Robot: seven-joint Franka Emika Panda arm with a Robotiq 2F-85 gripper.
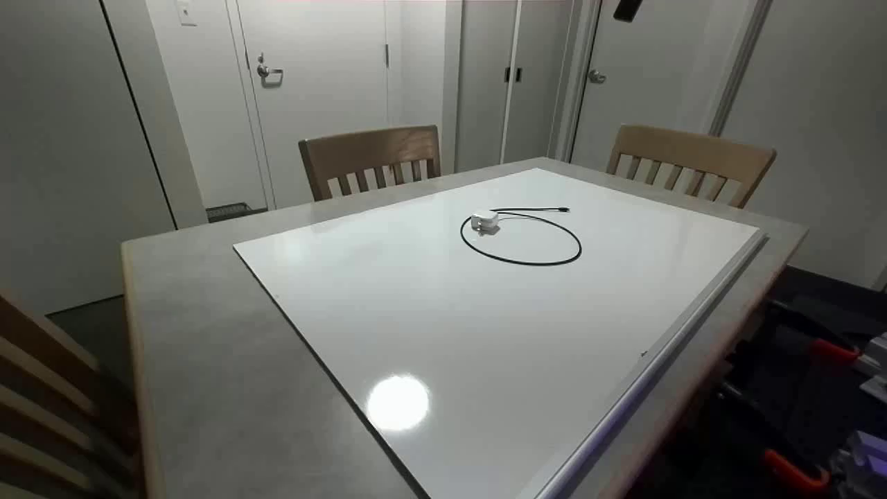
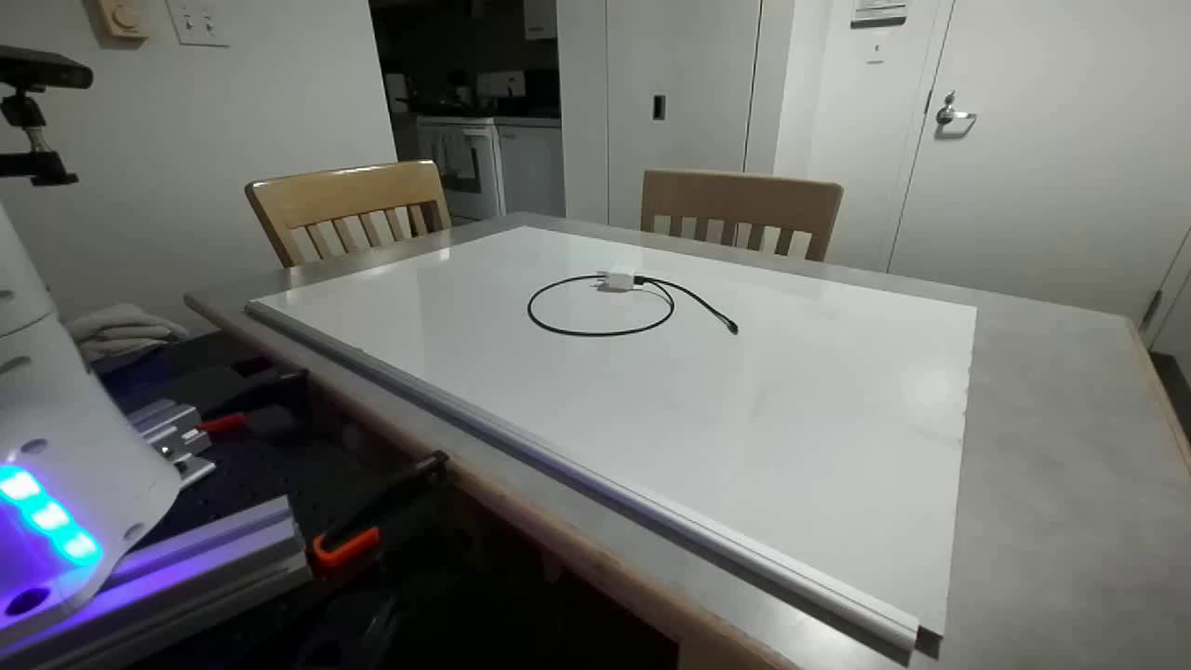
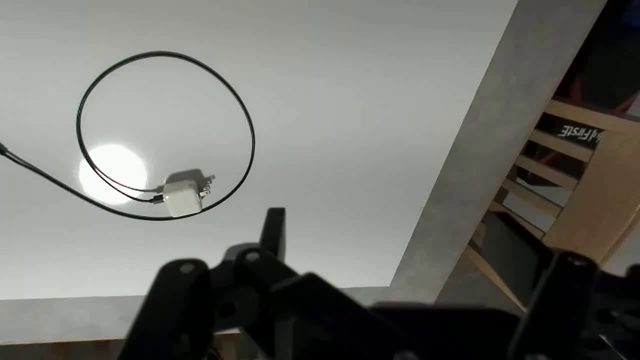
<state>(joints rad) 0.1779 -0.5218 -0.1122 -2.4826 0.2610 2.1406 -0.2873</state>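
Observation:
A white plug-in charger (image 1: pixel 484 220) with metal prongs lies on the glossy white board (image 1: pixel 478 333), with a thin black cable (image 1: pixel 521 263) looped beside it. In an exterior view the charger (image 2: pixel 618 280) has the cable (image 2: pixel 595 333) joined to its side, its loose end stretching away. The wrist view shows the charger (image 3: pixel 182 200) and the round cable loop (image 3: pixel 252 140) left of my gripper (image 3: pixel 387 220). The jaws stand wide apart, holding nothing, above the board and touching neither item. Neither exterior view includes the gripper.
The board rests on a grey table (image 2: pixel 1070 419), a raised rail (image 2: pixel 577 484) along one edge. Wooden chairs (image 1: pixel 374 152) surround it; one chair (image 3: pixel 575 200) shows beyond the right finger. The robot's base (image 2: pixel 74 437) and an orange-handled clamp (image 2: pixel 346 551) are by the table edge.

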